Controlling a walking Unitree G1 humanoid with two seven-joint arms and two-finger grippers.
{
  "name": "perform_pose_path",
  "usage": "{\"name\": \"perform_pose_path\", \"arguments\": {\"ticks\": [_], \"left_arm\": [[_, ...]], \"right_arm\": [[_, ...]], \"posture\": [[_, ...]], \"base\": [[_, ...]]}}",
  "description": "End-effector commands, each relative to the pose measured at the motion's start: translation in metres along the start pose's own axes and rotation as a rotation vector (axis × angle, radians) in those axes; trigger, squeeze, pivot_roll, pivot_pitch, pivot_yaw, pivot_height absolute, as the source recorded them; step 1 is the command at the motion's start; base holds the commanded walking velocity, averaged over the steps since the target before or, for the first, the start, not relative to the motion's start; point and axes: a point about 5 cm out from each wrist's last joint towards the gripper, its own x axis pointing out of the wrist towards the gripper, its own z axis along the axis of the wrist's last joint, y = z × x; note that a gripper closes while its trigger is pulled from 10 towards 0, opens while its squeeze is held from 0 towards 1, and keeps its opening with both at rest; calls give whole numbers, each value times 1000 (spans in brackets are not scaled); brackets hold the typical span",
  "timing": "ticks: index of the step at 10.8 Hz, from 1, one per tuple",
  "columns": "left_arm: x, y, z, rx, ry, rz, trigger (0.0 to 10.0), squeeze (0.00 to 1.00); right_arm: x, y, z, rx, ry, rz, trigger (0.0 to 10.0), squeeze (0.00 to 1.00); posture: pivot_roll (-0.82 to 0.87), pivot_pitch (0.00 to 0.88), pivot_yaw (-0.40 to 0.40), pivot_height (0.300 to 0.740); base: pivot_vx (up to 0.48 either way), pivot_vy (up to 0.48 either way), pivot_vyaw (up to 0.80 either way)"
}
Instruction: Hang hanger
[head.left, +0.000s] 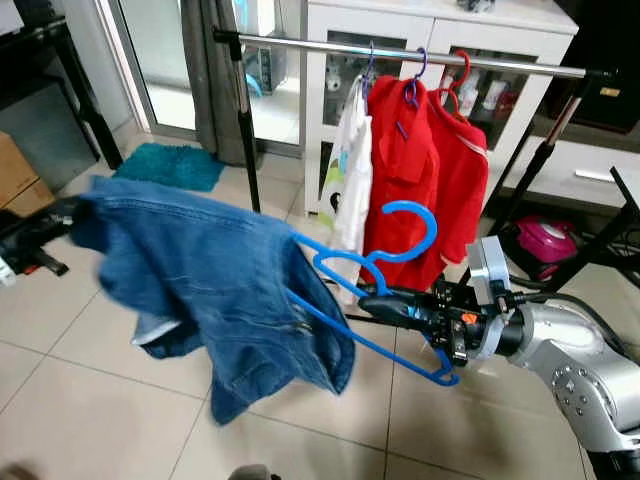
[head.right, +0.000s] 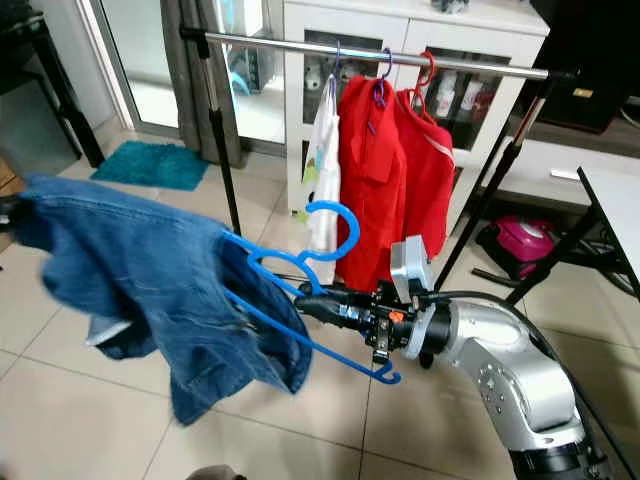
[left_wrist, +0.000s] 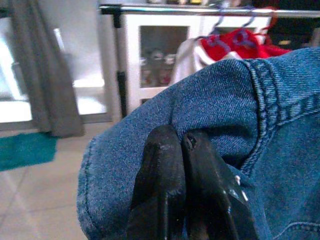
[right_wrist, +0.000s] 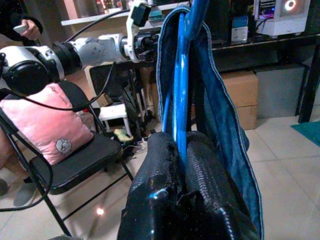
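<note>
**Blue hanger w/ jeans, held short of the rail**

Between my two arms, over the tiled floor (head.left: 90, 390), hangs a blue plastic hanger (head.left: 385, 300) w/ denim jeans (head.left: 200, 290) draped over it. My right gripper (head.left: 372, 303) has its jaws closed on the hanger's frame; right wrist view shows the blue bar (right_wrist: 181, 100) pinched tight between both black fingers (right_wrist: 155, 180), denim hanging just beside. Hook end points up, toward the clothes rail (head.left: 400, 52), but sits well below it & apart from it. Hanger is tilted, lower bar slanting down toward my right forearm (head.left: 570, 360).

My left gripper (left_wrist: 182, 150) is at the far left of the head views, jaws shut on a fold of the jeans, fabric bunched over the fingertips (left_wrist: 162, 145). Denim stretches from there across to the hanger, sagging in the middle.

On the rail: a white garment (head.left: 350, 160) & two red garments (head.left: 425, 170), each on own hanger, side by side. Behind it a white cabinet (head.left: 440, 30) w/ glass doors. Grey curtain (head.left: 215, 80) by the rail's left post, teal mat (head.left: 170, 165) on floor near it. Pink item (head.left: 545, 240) on floor at right, under a black stand.

Right wrist view also has a folding chair (right_wrist: 75, 165) w/ pink cushion (right_wrist: 47, 125), & a person's hand (right_wrist: 27, 27) at the edge.
</note>
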Motion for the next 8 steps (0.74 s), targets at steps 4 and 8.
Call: {"name": "perform_pose_path", "arguments": {"ticks": [4,8], "left_arm": [[2,3,2,72,14,48,2000,0],[6,-6,-1,80,28,-52,10000,1000]], "right_arm": [[0,-3,11,-49,-37,-10,10000,0],[2,-3,12,-51,-59,-20,10000,0]], "posture": [[27,0,8,740],[29,0,9,740]], "base": [[0,0,0],[0,0,0]]}}
